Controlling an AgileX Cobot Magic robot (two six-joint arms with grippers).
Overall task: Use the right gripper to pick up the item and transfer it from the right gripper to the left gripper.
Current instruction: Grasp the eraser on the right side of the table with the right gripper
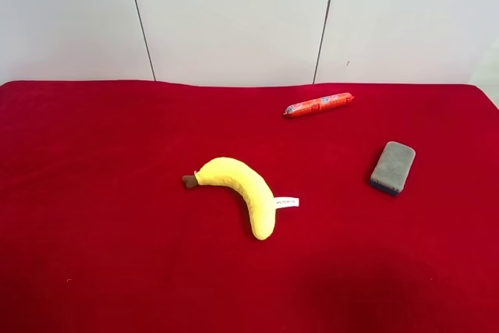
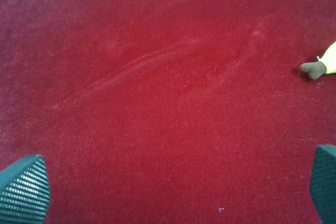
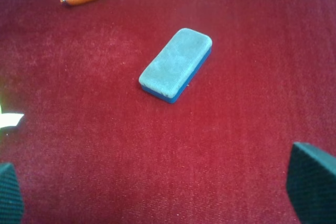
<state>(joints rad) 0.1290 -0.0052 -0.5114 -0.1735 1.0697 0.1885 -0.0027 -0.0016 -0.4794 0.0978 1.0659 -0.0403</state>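
Nothing lifted yet. The right gripper (image 3: 160, 190) has its fingers spread wide with nothing between them, above the red cloth (image 1: 93, 193), looking toward the board eraser (image 3: 176, 64), which lies flat and well apart from it. That is probably the item, though the task names none. The left gripper (image 2: 173, 187) is likewise spread and empty, near the stem end of the toy banana (image 1: 238, 185). Pickup and handover both remain; count is one board eraser, one toy banana, one wrapped sausage (image 1: 318, 104), two grippers.
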